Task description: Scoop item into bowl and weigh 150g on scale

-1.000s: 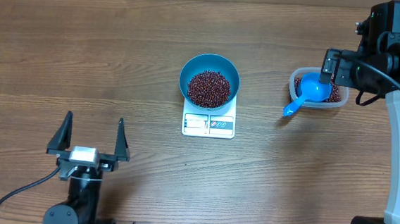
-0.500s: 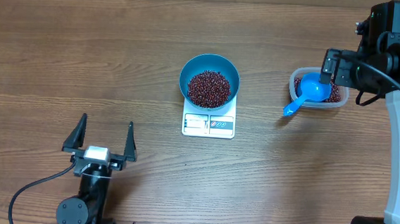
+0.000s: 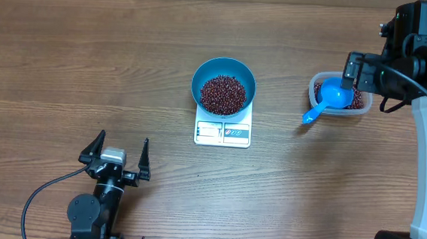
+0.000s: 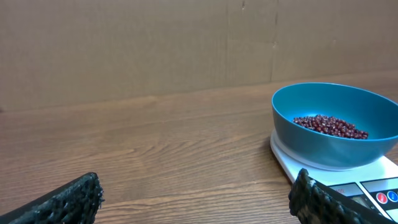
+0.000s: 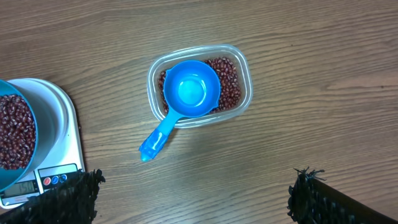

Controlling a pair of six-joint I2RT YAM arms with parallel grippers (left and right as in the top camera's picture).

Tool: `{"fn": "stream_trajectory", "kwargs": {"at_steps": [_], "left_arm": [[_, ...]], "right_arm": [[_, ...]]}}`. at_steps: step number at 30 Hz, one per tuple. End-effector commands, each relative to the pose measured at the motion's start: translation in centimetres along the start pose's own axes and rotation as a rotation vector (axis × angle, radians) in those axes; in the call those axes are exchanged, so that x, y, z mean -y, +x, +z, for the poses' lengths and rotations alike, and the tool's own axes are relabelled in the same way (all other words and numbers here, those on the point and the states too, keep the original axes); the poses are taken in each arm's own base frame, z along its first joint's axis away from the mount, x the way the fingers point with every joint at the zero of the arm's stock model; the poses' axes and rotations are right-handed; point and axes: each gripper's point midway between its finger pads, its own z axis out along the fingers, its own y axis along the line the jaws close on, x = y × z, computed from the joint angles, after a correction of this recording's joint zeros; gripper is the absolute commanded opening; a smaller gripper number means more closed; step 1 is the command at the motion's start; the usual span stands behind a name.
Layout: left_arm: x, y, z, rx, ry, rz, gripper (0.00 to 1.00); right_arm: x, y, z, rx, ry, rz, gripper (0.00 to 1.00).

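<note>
The left gripper (image 3: 123,137) is nearest, jaws apart and empty, well away from the work. Beyond it the scale (image 3: 222,133) carries the bowl (image 3: 201,74), and a heap of beans (image 3: 223,94) lies in the bowl, so the scooping looks largely done. The display is too small to read, so I cannot tell whether the weight is met. To the right, the scoop (image 3: 334,96) lies in the tub (image 3: 363,107) on more beans, handle over the rim toward the scale, held by nothing. The right gripper (image 5: 199,177) hangs above the tub, jaws wide, empty. Nothing on the table (image 3: 89,66) stands between tub and bowl.
</note>
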Motion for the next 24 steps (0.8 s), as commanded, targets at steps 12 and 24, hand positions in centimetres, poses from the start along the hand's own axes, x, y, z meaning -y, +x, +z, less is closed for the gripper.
{"fn": "stream_trajectory", "kwargs": {"at_steps": [12,24], "left_arm": [[-0.06,0.02,-0.03,0.004,-0.004,-0.046,1.00],[-0.45,0.04,-0.05,0.003,-0.020,-0.047,0.99]], "right_arm": [[0.10,-0.55,-1.16,0.043,-0.002,-0.007,1.00],[0.10,-0.55,-1.16,0.043,-0.002,-0.007,1.00]]}}
